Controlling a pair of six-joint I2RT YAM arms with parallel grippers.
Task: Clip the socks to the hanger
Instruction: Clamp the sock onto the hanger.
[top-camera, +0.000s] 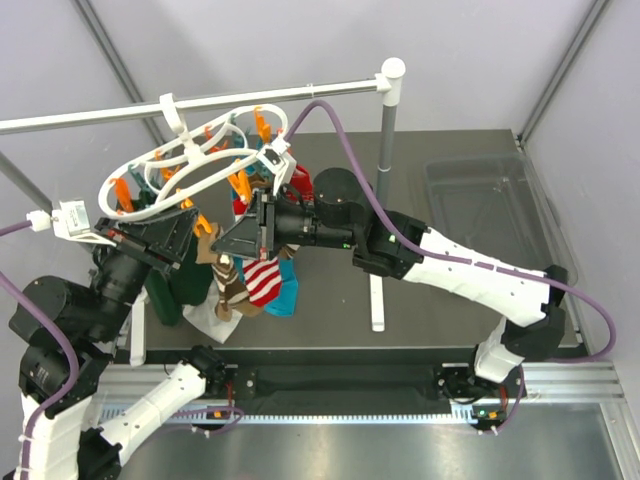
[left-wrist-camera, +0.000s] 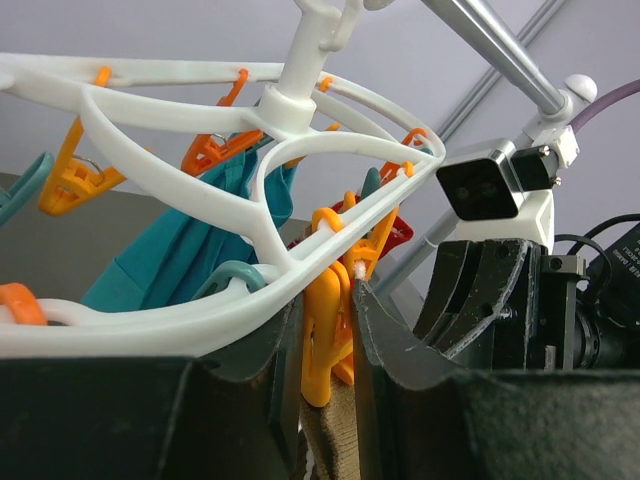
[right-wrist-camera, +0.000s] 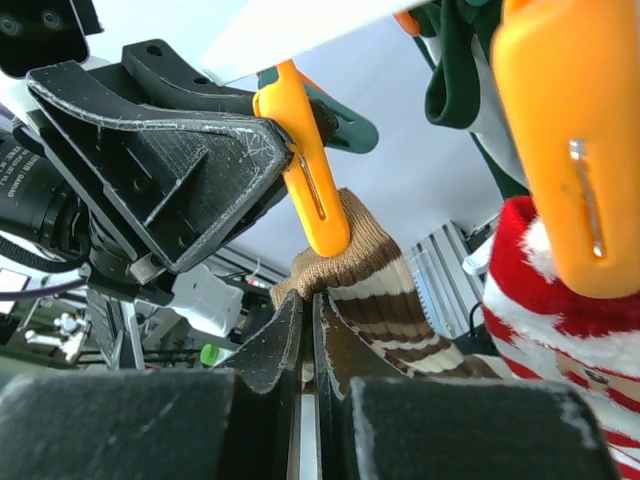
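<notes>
My left claw (left-wrist-camera: 326, 300) is squeezing an orange clothespin (left-wrist-camera: 320, 362) that hangs off the white hanger ring (left-wrist-camera: 180, 312) just above. My right claw (right-wrist-camera: 308, 335) pinches the brown striped sock (right-wrist-camera: 388, 292) cuff right under that pin, with the red sock (right-wrist-camera: 560, 345) dangling beside it.

The hanger (left-wrist-camera: 130, 320) is a white plastic oval ring with curved inner spokes and a top hook. The hook sits over a rail (top-camera: 100, 113), and orange and teal clothespins dangle under the rim. A brown sock (right-wrist-camera: 375, 285) with cream stripes hangs below the near rim. Its ribbed cuff is raised to touch the tip of an orange clothespin (right-wrist-camera: 305, 170). Just beside it hangs a red sock (right-wrist-camera: 560, 330) with white stripes, its top meeting the lower end of a second orange clothespin (right-wrist-camera: 560, 140).
</notes>
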